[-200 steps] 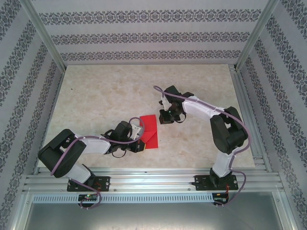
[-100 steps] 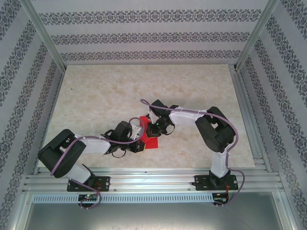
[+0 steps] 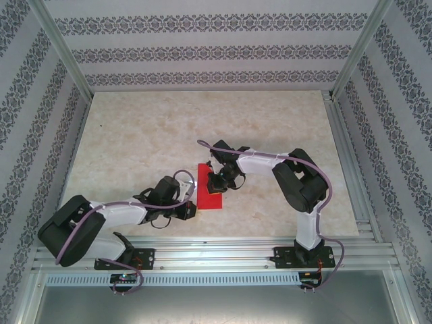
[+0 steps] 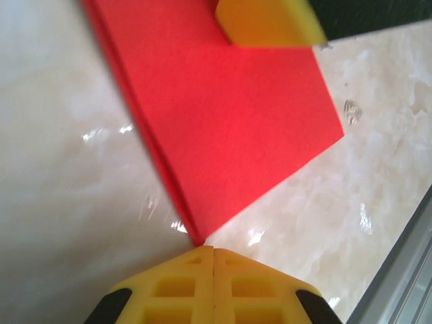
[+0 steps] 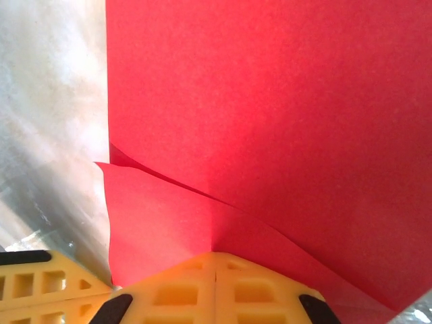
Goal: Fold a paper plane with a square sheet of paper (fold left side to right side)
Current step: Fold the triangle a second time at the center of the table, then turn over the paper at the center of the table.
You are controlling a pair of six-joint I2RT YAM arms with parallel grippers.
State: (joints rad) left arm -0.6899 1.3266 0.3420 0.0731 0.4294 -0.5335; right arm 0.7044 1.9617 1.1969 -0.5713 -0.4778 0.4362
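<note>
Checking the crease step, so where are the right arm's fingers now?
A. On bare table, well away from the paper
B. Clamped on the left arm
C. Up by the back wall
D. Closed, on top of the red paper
D: the right wrist view shows the right fingers closed together with the folded red paper directly beneath them.

Both arms bent inward, end effectors closed.
The left arm lies low, stretched rightward from its base, and the left end effector (image 3: pixel 190 210) has its yellow fingers (image 4: pixel 182 287) pressed together tip to tip. The right arm folds at the elbow and reaches leftward, with the right end effector (image 3: pixel 217 183) angled downward and its fingers likewise meeting.
</note>
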